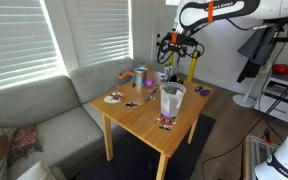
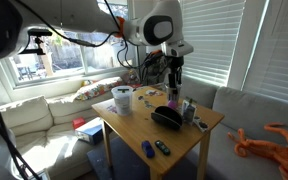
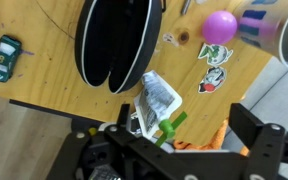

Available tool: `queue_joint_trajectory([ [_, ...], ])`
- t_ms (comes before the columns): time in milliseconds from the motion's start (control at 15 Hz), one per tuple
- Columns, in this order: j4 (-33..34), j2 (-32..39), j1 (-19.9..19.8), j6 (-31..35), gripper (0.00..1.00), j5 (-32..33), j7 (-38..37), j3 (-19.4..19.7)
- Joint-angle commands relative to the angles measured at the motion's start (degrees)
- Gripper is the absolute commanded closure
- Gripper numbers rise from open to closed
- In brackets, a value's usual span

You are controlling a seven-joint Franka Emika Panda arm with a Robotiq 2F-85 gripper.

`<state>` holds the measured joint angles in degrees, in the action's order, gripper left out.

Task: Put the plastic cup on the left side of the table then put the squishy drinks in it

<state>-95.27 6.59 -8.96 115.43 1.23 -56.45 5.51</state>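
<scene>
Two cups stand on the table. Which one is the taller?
The translucent whitish plastic cup. It rises well above the silvery mug with blue marks, which is opaque and stands nearer the sofa.

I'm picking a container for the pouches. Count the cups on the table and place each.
2. The plastic cup stands near the table edge away from the couch; the silvery mug stands nearer the couch, among small items. None appears hidden.
</scene>
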Motion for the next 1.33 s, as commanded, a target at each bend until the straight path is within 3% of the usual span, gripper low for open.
queue_joint_trajectory([
  [0, 6.48, 4.94, 0.95, -1.99, 0.0, 1.94, -10.25, 2.64],
  [333, 9.59, 8.31, 1.5, -3.63, 0.0, 2.98, -23.07, 4.8],
  [467, 10.2, 9.17, 1.45, -4.82, 0.17, 2.38, -24.54, 4.79],
  [600, 10.81, 10.07, 1.16, -5.09, 0.15, 1.32, -24.92, 4.57],
  [667, 10.93, 10.44, 1.05, -4.57, 0.21, 1.03, -24.91, 4.51],
  [733, 11.13, 10.77, 1.05, -4.43, 0.22, 0.96, -25.03, 4.5],
  [800, 11.4, 11.12, 1.01, -4.22, 0.27, 0.73, -24.92, 4.45],
  [867, 11.62, 11.43, 1.0, -4.18, 0.42, 0.6, -24.91, 4.44],
  [933, 11.74, 11.72, 1.01, -4.18, 0.51, 0.54, -24.83, 4.41],
  [1067, 11.92, 12.09, 1.09, -4.43, 0.59, 0.53, -24.79, 4.4],
  [1267, 12.26, 12.48, 1.1, -4.85, 0.82, 0.23, -24.6, 4.35],
])
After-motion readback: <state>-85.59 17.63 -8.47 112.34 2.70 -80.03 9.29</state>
